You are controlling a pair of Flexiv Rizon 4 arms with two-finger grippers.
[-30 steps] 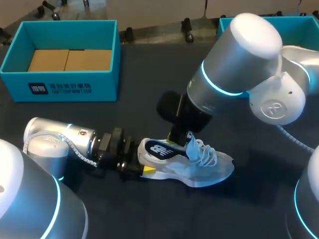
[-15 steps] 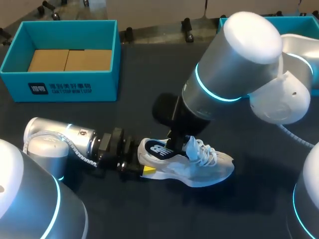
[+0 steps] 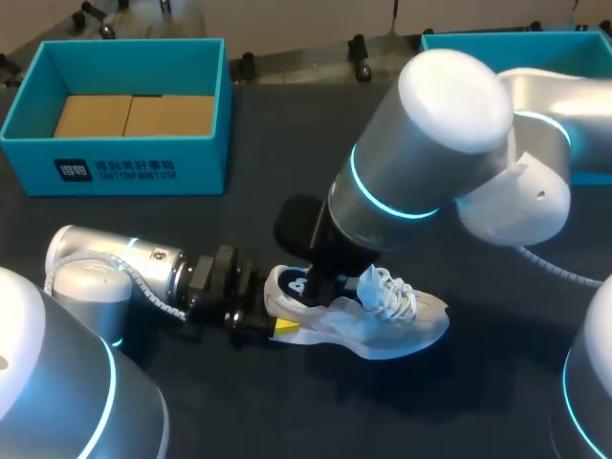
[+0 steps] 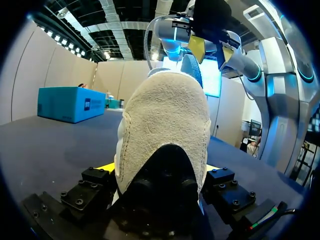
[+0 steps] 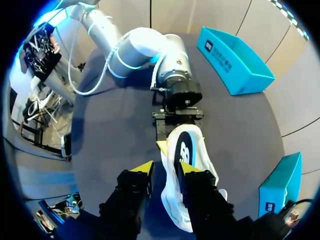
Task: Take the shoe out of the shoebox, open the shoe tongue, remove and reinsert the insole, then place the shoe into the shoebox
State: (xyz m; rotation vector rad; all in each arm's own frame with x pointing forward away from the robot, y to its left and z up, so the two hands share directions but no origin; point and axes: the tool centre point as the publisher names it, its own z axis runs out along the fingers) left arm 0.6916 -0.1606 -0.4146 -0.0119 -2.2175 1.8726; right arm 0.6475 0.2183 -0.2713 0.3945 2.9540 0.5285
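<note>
shoe (image 3: 382,320) is sitting on the table (image 3: 239,411), out of the shoebox (image 3: 124,143); our left gripper (image 3: 273,314) is pinching its heel. from the left wrist, the heel is filling the gap between our fingers. from the right wrist, our right gripper (image 5: 165,169) is hanging spread, straddling the shoe's side wall.
</note>
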